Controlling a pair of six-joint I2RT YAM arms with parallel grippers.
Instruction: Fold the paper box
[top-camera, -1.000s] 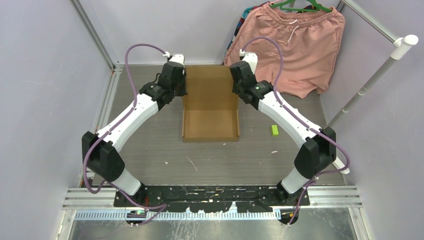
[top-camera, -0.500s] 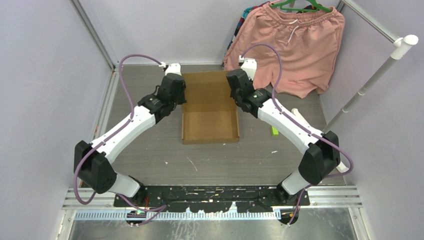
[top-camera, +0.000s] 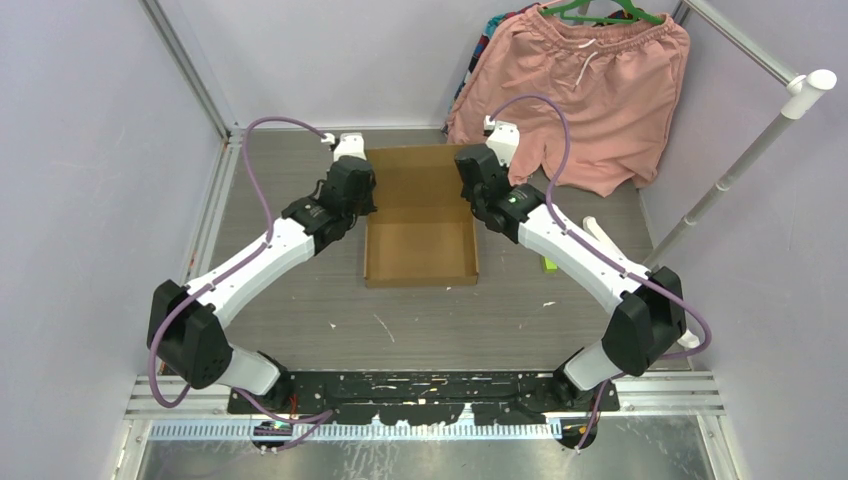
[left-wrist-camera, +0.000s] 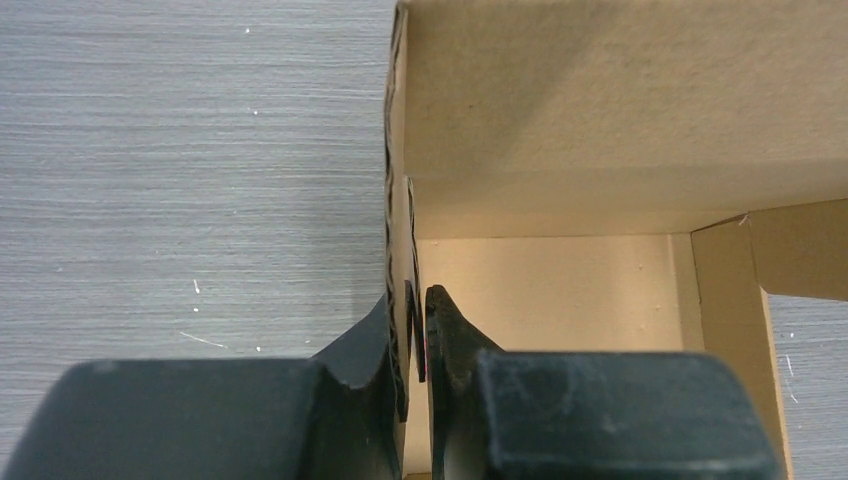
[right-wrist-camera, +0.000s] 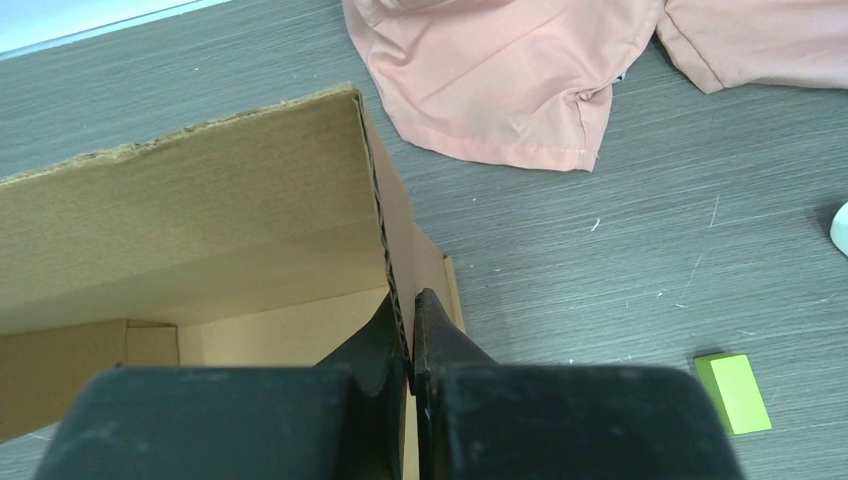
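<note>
The paper box (top-camera: 420, 235) is brown corrugated cardboard lying mid-table, its near half a shallow tray and its far panel (top-camera: 418, 175) raised as a lid. My left gripper (top-camera: 362, 200) is shut on the box's left side flap (left-wrist-camera: 398, 230), one finger outside and one inside. My right gripper (top-camera: 474, 195) is shut on the right side flap (right-wrist-camera: 392, 250) in the same way. The wrist views show the lid panel (left-wrist-camera: 620, 100) tilted over the tray floor (right-wrist-camera: 280, 335).
Pink shorts (top-camera: 590, 90) hang at the back right, their hem on the table (right-wrist-camera: 500, 80). A small green block (top-camera: 548, 261) lies right of the box, also seen as a green block (right-wrist-camera: 735, 392) in the right wrist view. A white pole (top-camera: 745, 160) leans at the right.
Both grippers moved a little nearer and lower along the box sides, and the far lid panel is still raised.
</note>
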